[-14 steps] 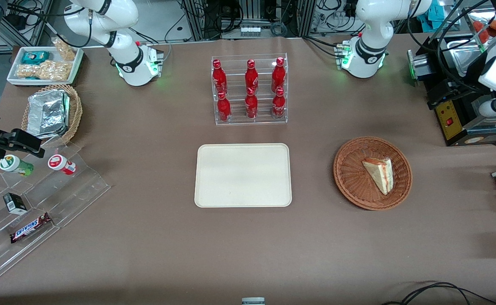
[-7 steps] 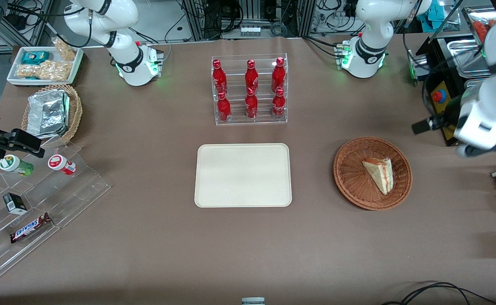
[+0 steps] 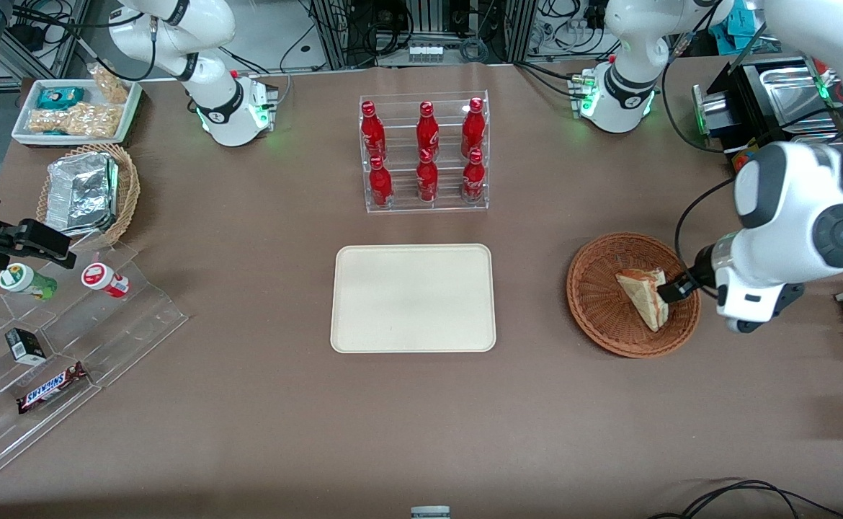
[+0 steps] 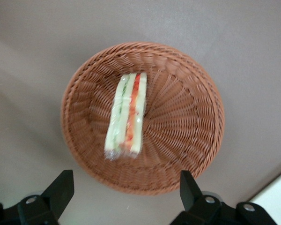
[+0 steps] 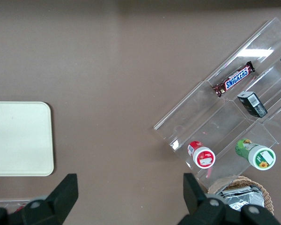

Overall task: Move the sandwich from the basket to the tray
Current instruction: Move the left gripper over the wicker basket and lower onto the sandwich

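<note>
**A:** Where was the sandwich (image 3: 645, 297)?

**B:** It lay in the reddish-brown basket (image 3: 598, 317), toward the working arm's end of the bench, about midway between the bench's front edge and the edge where the arm bases stood. In the wrist view the sandwich (image 4: 126, 115) rested on its side on the basket (image 4: 187, 117) floor, the green and red-orange filling layers facing up through the clear wrap.

**A:** And the gripper?

**B:** The gripper (image 4: 124, 194) hung above the basket, not touching the sandwich. Its two black fingers (image 4: 60, 187) were spread wide apart, with nothing between them. In the front view the gripper (image 3: 677, 288) showed only as a dark tip over the basket's rim, beside the sandwich.

**A:** The tray?

**B:** The cream tray (image 3: 413, 297) sat flat at the middle of the bench, well apart from the basket, with nothing on it. The rack of red bottles (image 3: 425, 153) stood farther from the front camera than the tray.

**A:** Anything at the parked arm's end?

**B:** A tan basket of foil packs (image 3: 83, 191), and near that corner a clear stepped stand (image 3: 126, 317) with a Snickers bar (image 3: 50, 388) on it.
</note>
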